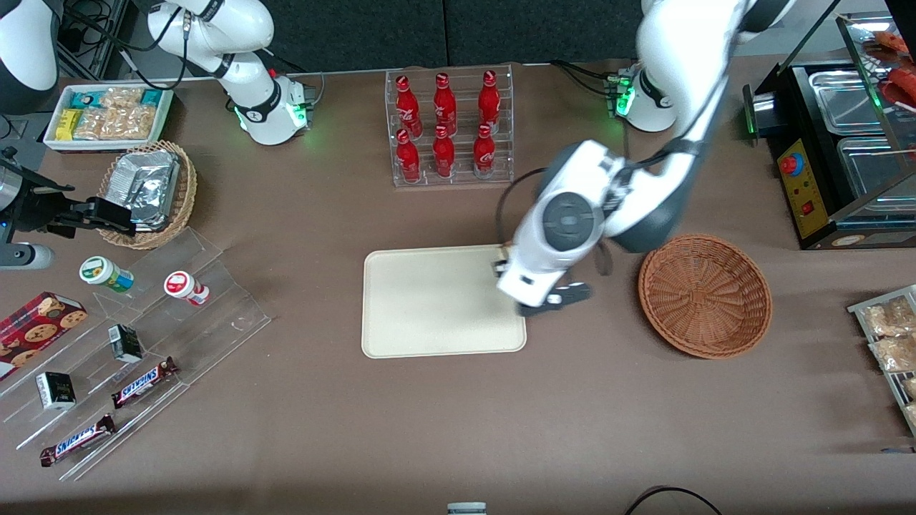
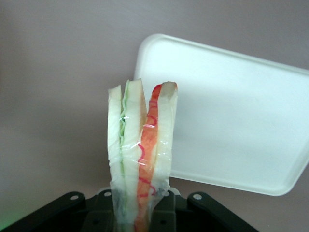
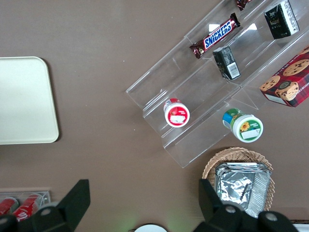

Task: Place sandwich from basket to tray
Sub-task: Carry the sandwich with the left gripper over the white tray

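1. The sandwich (image 2: 140,159) is held in the gripper (image 2: 137,212): in the left wrist view its wrapped wedge stands on end between the black fingers (image 2: 164,212), which are closed on its lower end, with green filling in one layer and red in the next.

2. In the front view the gripper (image 1: 554,297) sits a little right of centre in the frame, at the tray's right edge, between the tray (image 1: 429,300) and the basket (image 1: 705,295). The sandwich itself is hidden there under the wrist and arm.

3. The basket, right of centre in the front view, shows only bare wicker, so the pick looks done.

4. The tray, at mid-frame, has nothing on it. Carrying over it, lowering and releasing are, by my judgement, what is left; the task seems about halfway through.

5. The wrist view alone shows the grip and the sandwich's layers, and that the tray's rounded corner (image 2: 149,46) lies just ahead of the wedge.

6. The front view alone shows the basket and the gripper's place between the two containers.

7. The right wrist view shows a corner of the tray (image 3: 24,96) at its left edge and the clear acrylic shelf (image 3: 203,82) with snacks at the upper right; neither sandwich nor the bare basket appears.
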{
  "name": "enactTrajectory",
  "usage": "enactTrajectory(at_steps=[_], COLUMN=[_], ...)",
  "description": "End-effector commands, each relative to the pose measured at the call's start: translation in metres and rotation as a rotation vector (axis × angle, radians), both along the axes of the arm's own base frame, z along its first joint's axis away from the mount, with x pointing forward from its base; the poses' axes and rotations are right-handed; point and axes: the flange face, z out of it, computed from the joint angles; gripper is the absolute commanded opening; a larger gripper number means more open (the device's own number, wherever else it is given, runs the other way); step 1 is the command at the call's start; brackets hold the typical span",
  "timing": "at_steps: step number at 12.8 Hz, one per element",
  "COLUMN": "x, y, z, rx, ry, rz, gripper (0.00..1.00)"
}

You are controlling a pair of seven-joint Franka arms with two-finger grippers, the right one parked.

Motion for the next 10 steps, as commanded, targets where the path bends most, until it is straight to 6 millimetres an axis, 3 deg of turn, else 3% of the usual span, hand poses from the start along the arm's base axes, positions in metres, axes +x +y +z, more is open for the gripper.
enactTrajectory(at_steps=[1,3,7,10], x=[-0.004,-0.02,-0.039,-0.031], y=[-0.042,-0.066,-0.098,-0.098], z=[-0.046,-0.082,-0.12,-0.139], rx=[-0.009,0.02,-0.01,-0.028], ry=[-0.017,-0.036,-0.082,-0.115], rz=[-0.045,-0.165,-0.23,-0.222], gripper=[0.02,0.05,0.1,0.1])
